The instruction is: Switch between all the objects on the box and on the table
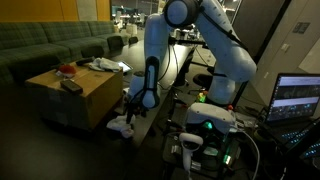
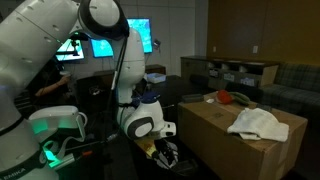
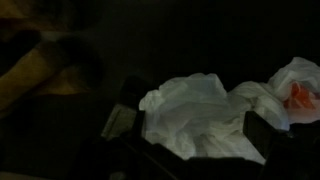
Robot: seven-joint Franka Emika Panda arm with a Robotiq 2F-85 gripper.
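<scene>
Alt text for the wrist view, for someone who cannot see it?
A crumpled white plastic bag lies mid-frame in a very dark picture, just under the open tool. A red-orange patch shows among white folds at the right edge; a blurred tan shape fills the left.

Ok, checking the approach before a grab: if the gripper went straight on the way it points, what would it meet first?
Probably the white plastic bag, right below the open gripper; the wrist view shows it dead ahead, though depth is unclear.
</scene>
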